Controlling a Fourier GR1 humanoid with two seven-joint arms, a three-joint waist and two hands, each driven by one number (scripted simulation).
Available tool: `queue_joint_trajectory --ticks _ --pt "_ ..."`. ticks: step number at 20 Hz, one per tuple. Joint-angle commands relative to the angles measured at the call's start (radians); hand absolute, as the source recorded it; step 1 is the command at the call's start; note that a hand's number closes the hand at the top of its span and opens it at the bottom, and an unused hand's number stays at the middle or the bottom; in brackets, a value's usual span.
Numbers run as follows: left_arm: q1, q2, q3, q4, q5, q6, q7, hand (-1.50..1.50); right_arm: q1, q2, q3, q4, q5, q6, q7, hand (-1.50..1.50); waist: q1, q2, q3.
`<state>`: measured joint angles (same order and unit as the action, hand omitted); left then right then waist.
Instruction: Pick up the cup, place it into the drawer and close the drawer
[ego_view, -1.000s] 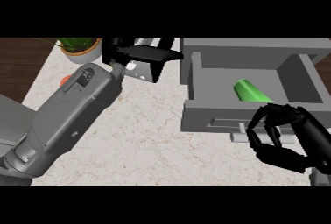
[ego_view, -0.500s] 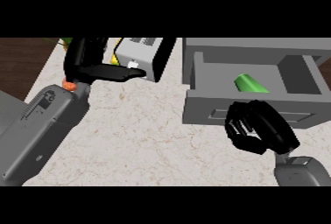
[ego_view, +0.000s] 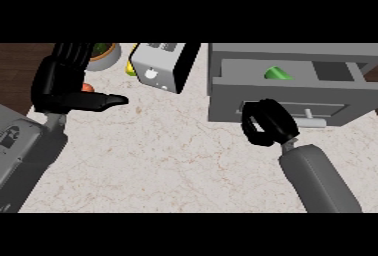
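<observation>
A green cup (ego_view: 277, 73) lies inside the grey drawer (ego_view: 284, 100), which stands partly open at the upper right of the head view. My right hand (ego_view: 269, 123) is against the drawer's front panel, just left of its handle (ego_view: 312, 120), with its fingers curled and nothing in them. My left hand (ego_view: 68, 85) hovers at the upper left over the counter (ego_view: 162, 160), fingers straight and thumb pointing right, far from the drawer and holding nothing.
A grey toaster (ego_view: 164, 65) stands at the back centre with a yellow item (ego_view: 131, 67) beside it. A potted plant (ego_view: 104, 52) sits at the back left, and a small red-orange object (ego_view: 87, 87) shows behind my left hand.
The drawer has slid further in, so less of the cup shows. My right hand moved up and left against the drawer front. My left hand drew back toward the left.
</observation>
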<state>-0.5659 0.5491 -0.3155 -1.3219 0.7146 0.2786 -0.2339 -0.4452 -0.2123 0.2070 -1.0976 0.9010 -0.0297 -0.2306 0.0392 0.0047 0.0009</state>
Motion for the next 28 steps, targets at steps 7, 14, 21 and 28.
queue_joint_trajectory --ticks 7,14,21,28 --pt "0.161 0.032 0.038 -0.118 -0.012 -0.064 -0.024 -1.5 -0.34 -0.005 -0.16 0.589 -0.02 -0.09 -0.18 1.5 0.029 0.013 0.001" --pt "0.145 0.019 0.057 -0.076 -0.01 -0.127 -0.048 -1.5 -0.476 -0.077 -0.238 0.772 -0.047 -0.069 -0.215 1.5 0.05 0.033 0.002" --pt "0.145 0.001 0.043 -0.089 -0.002 -0.16 -0.033 -1.5 -0.539 -0.094 -0.264 0.822 -0.071 -0.02 -0.206 1.5 0.065 0.042 0.003" --pt "0.156 -0.008 0.048 -0.064 -0.002 -0.188 -0.055 -1.5 -0.54 -0.134 -0.321 0.814 -0.125 -0.019 -0.272 1.5 0.076 0.048 0.003"
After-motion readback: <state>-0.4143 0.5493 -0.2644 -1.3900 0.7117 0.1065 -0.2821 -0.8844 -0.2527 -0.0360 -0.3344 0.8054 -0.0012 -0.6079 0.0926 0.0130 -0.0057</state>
